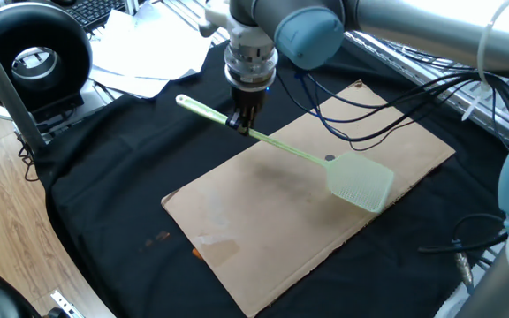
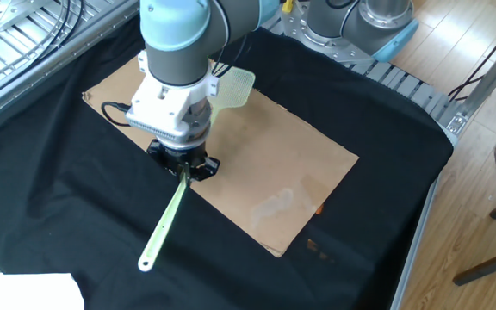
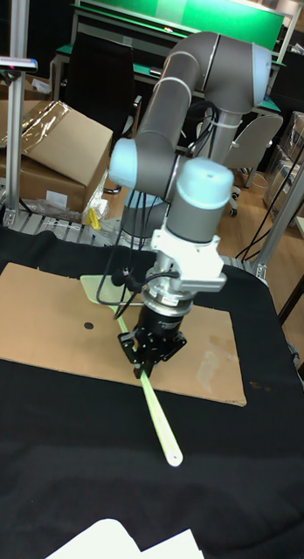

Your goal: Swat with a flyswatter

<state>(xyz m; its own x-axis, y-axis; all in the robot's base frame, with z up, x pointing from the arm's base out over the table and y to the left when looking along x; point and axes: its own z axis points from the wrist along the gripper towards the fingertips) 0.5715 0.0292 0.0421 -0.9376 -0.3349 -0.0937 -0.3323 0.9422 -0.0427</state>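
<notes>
The pale green flyswatter hangs over a brown cardboard sheet. Its mesh head shows at the right in one fixed view, and its thin handle runs up-left to a looped end. My gripper is shut on the handle partway along. From the other fixed view the gripper hides the middle of the flyswatter, with the head peeking out behind the wrist. In the tall fixed view the gripper grips the flyswatter, whose handle points toward the camera.
Black cloth covers the table under the cardboard. A black round device and white papers lie at the back left. Cables trail across the right. A cardboard box stands behind the table.
</notes>
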